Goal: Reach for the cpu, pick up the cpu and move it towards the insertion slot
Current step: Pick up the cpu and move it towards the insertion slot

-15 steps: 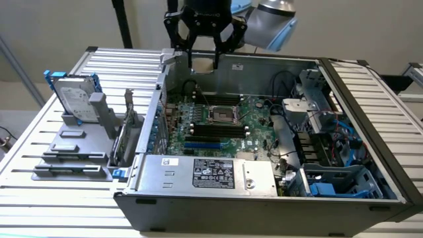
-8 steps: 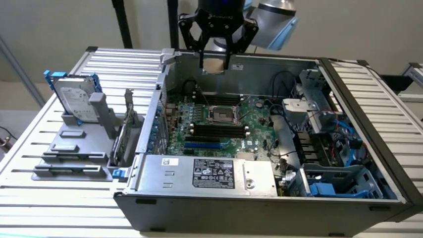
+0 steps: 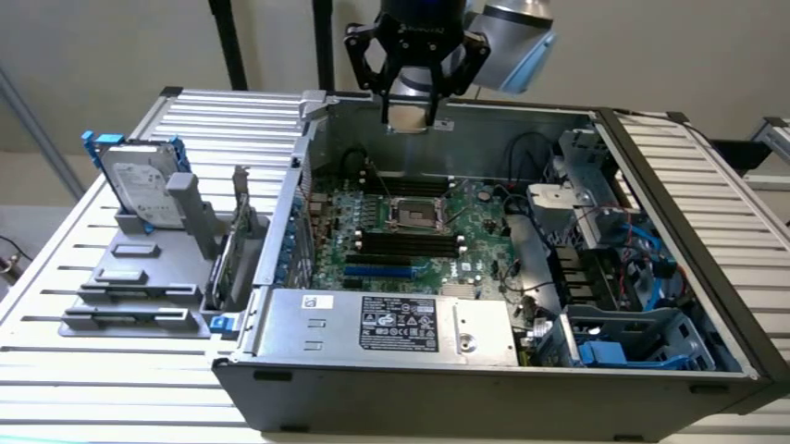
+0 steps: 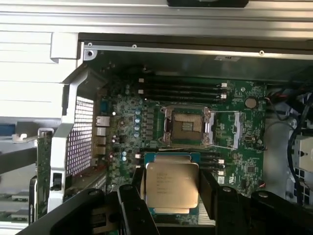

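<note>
The cpu is held in the claw, with one black finger on each side of it. Its pale metal top faces the wrist camera. It hangs above the green board, near the slot but not over it. The slot is a square silver frame with a dark centre, and it lies between two groups of long black memory slots.

In the exterior view the claw hangs over the far edge of the open case, well above the slot. The case lies on a slatted desk. A hard drive with blue rails stands in a grey holder on the exterior view's left.
</note>
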Controlling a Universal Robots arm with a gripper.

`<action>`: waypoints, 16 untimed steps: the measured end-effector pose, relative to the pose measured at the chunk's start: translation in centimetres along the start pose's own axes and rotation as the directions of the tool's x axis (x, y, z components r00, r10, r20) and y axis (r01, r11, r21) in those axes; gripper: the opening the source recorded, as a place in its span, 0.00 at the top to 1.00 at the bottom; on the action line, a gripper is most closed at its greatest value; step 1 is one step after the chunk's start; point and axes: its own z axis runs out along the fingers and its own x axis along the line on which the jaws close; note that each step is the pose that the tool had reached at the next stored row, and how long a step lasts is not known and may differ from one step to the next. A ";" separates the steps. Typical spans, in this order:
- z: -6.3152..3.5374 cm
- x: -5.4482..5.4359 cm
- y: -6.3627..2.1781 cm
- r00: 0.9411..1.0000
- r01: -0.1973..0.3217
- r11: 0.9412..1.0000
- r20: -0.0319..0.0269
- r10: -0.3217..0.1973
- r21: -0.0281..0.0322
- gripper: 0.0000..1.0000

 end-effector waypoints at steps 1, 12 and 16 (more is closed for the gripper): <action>0.01 -0.1 0.08 1.000 -0.001 1.000 0.001 0.001 0.000 0.45; 0.38 -0.7 1.77 1.000 -0.005 1.000 0.013 0.005 0.000 0.45; 0.82 -1.0 2.49 1.000 -0.006 1.000 0.013 0.006 0.000 0.45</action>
